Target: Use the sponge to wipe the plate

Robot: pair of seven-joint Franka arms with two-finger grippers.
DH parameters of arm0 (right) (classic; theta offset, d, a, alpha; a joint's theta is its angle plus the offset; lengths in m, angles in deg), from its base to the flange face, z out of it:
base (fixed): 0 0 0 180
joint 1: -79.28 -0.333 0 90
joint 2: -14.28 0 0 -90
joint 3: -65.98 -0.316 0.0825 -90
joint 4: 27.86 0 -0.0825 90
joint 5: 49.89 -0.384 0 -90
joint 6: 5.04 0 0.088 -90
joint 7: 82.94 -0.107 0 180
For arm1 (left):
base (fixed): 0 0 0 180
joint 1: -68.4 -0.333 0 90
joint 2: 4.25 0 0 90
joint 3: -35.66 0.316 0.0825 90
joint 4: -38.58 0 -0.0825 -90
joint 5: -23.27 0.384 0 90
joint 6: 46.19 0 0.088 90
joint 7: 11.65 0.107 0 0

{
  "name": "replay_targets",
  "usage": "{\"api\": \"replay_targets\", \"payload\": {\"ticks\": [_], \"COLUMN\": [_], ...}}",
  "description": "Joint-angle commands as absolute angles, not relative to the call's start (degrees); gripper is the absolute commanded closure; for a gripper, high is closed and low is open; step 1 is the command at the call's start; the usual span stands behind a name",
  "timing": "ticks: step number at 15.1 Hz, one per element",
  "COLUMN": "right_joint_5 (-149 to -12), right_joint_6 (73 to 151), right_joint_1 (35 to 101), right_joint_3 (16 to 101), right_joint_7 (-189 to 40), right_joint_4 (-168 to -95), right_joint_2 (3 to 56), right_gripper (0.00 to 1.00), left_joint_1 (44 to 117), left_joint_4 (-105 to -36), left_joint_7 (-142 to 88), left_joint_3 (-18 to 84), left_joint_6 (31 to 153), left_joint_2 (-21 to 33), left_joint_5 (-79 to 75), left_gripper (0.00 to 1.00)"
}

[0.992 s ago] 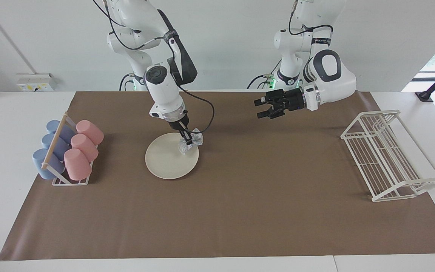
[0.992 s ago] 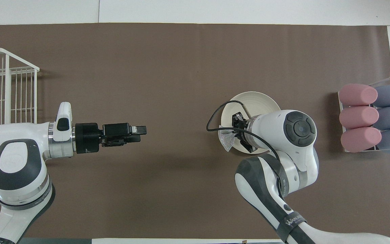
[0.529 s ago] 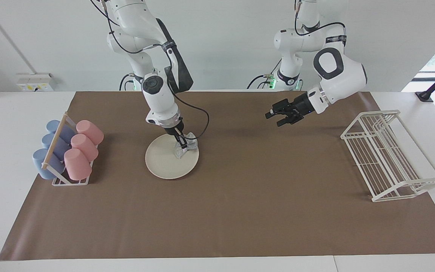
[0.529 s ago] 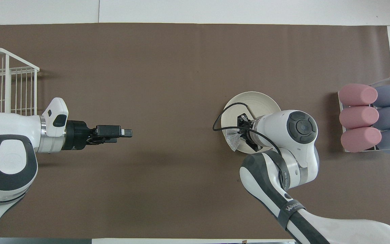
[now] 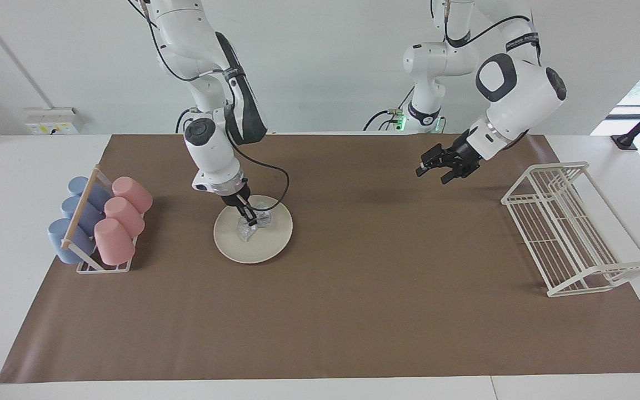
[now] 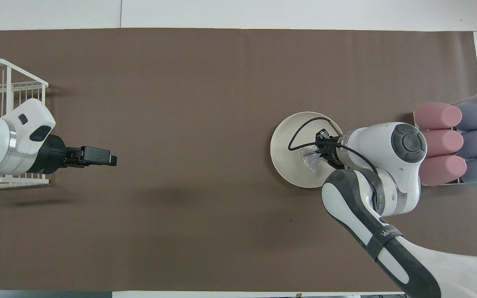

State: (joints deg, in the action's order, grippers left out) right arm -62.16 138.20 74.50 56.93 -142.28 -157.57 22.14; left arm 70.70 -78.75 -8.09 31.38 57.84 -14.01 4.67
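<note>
Right gripper [image 5: 249, 220] clamped on sponge [image 5: 251, 226], pressed at plate [image 5: 231, 244] centre; wiping underway, 6 o'clock rim unwiped. Left gripper [image 5: 433, 169] spread, empty, waiting.

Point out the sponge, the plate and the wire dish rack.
sponge [image 5: 249, 229], facing view, crinkled wad under the right gripper.
plate [image 5: 271, 244], facing view, bare rim area.
wire dish rack [image 5: 574, 244], facing view, slatted base.

Colours on my table: cream-white plate [image 5: 267, 247], and a silvery see-through sponge [image 5: 252, 227] with a wrinkly mesh look. My arms are white with dark grey joints, and my right gripper [image 5: 250, 219] and left gripper [image 5: 435, 169] are black. Plain brown mat [image 5: 353, 289], three pink cups [image 5: 120, 219], three blue-grey cups [image 5: 78, 216], off-white wire rack [image 5: 570, 233].
</note>
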Motion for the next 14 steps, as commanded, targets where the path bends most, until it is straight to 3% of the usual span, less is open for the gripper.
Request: {"api": "replay_targets", "payload": {"ticks": [1,14], "right_joint_5": [-62.37,-63.25], "right_joint_6": [140.59,139.80], "right_joint_1": [75.76,67.33], "right_joint_3": [56.31,56.13], "right_joint_7": [-138.93,-157.82], "right_joint_4": [-157.76,-157.94], "right_joint_2": [22.72,22.19], "right_gripper": [1.00,1.00], "left_joint_1": [69.71,69.54], "left_joint_4": [-73.49,-71.02], "left_joint_7": [-9.19,-9.19], "left_joint_3": [31.00,31.09], "left_joint_6": [51.65,47.24], "left_joint_2": [-14.01,-15.06], "left_joint_5": [11.65,16.77], "left_gripper": [0.00,0.00]}}
